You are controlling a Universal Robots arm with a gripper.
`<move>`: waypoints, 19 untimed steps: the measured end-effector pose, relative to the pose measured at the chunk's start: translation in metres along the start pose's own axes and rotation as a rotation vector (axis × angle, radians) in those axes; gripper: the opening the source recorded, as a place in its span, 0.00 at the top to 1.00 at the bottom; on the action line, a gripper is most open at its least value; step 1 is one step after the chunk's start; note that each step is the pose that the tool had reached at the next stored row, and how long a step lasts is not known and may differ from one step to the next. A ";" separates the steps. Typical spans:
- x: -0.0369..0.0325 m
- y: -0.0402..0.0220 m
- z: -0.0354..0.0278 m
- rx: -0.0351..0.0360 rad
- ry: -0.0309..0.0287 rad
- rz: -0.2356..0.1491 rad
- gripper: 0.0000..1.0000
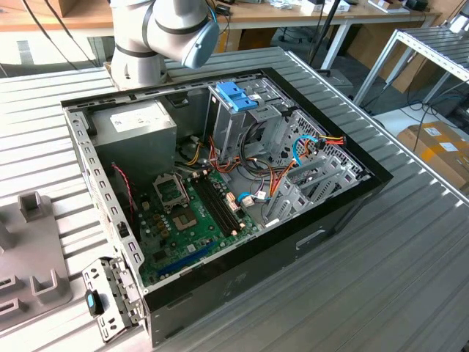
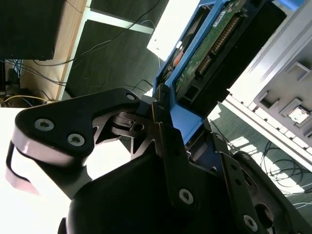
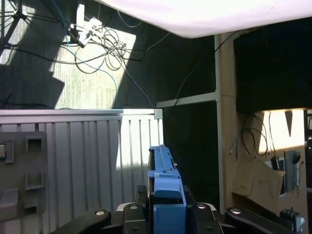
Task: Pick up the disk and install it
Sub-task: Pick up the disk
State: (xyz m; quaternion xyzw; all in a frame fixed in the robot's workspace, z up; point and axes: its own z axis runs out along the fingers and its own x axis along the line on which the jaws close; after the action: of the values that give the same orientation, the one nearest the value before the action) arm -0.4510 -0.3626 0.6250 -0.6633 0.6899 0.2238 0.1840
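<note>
Your hand (image 2: 171, 117) is clamped on the flat silver-grey metal disk with blue plastic side rails (image 2: 192, 83), held in the air. Expect it to be rigid, dense and shock-sensitive. Grip the rails, never the exposed green circuit board (image 2: 207, 41).

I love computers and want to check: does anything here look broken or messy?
Nothing looks broken or spilled. The computer case lies open on its side, with its coloured wires loosely bunched inside. That fits a machine being worked on. The tool is shut on the disk.
</note>
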 end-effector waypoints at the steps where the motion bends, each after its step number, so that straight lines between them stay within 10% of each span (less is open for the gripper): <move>1: -0.0004 0.0001 -0.0006 0.0000 -0.0014 0.000 0.63; 7: -0.0032 0.0003 -0.0047 -0.0007 -0.0138 -0.001 0.63; 11: -0.0031 0.0000 -0.0048 -0.0004 -0.0062 0.000 0.63; 19: -0.0031 -0.0002 -0.0048 0.0079 0.1487 0.007 0.63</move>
State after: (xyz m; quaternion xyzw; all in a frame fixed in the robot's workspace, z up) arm -0.4505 -0.3626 0.6306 -0.6752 0.7047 0.1718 0.1341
